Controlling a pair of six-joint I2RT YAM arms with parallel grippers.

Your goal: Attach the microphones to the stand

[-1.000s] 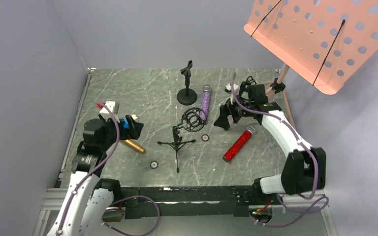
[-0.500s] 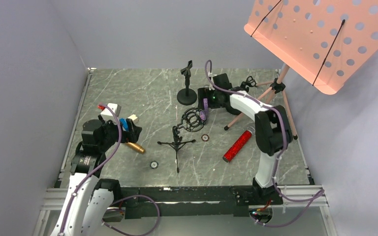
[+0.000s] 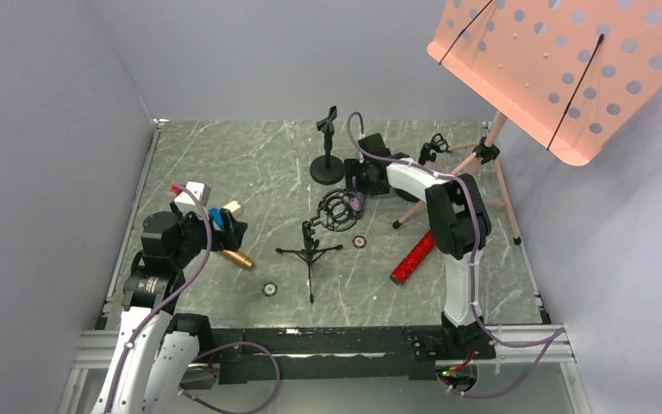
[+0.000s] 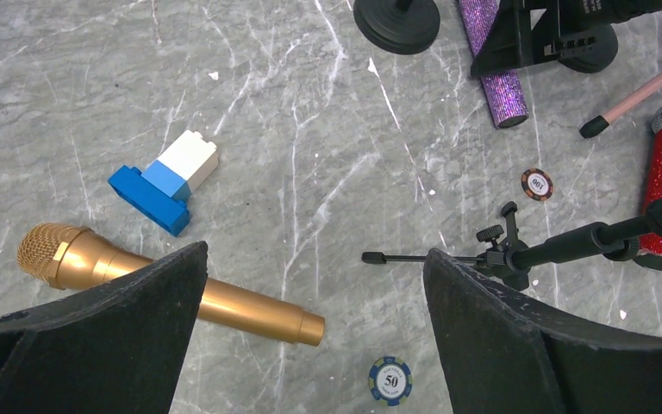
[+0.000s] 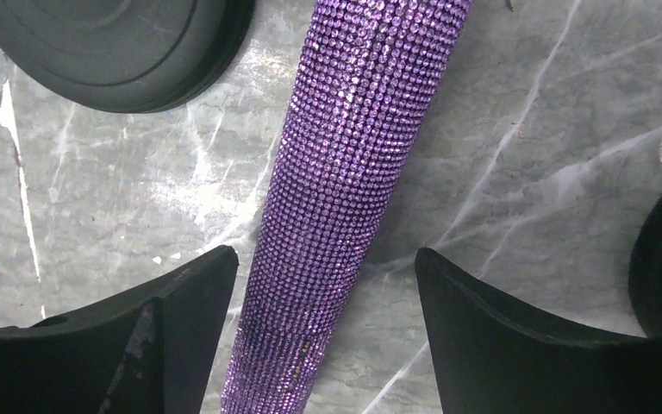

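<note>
Right gripper [image 5: 319,259] spread astride the purple mic [image 5: 353,155], not touching — left gripper [image 4: 315,254], also spread, hangs above the gold mic [image 4: 254,309].

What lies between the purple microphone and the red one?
The music stand's pink leg, black-tipped, lies between them in the left wrist view.

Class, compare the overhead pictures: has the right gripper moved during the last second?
Yes. The right gripper swung left, toward the round-based stand, and now straddles the purple microphone, jaws open.
</note>
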